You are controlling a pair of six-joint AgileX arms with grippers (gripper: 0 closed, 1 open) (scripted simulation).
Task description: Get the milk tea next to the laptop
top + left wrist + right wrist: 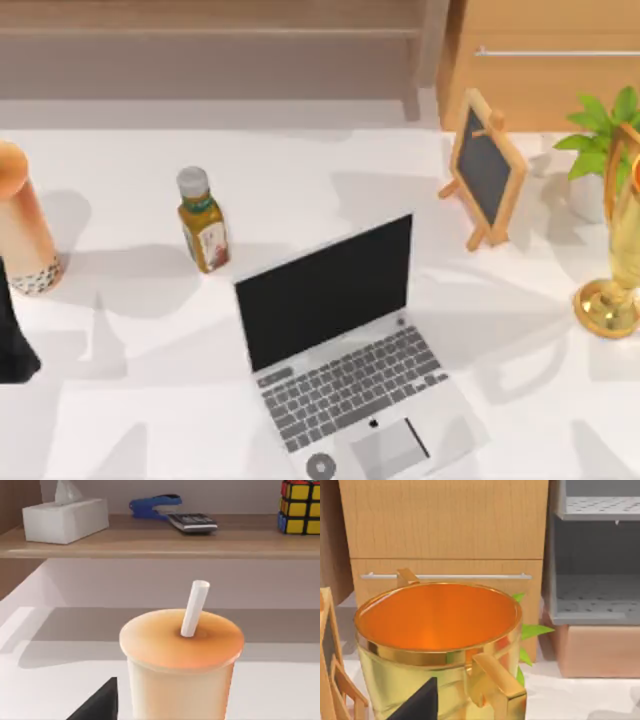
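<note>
I read this as a home office or study. On my white counter point(300, 160) sits an open laptop point(345, 345). A wooden shelf point(160, 542) carries a tissue box point(65, 519), stapler point(152, 505), calculator point(192, 522) and puzzle cube point(300, 507); wooden drawers point(445, 555) stand behind.

top: looks down on my table point(300, 160) | left wrist: close behind milk tea point(181, 670), facing shelf point(150, 542) | right wrist: close behind golden vase point(440, 650), facing cabinet point(445, 525) | both objects shared with top
</note>
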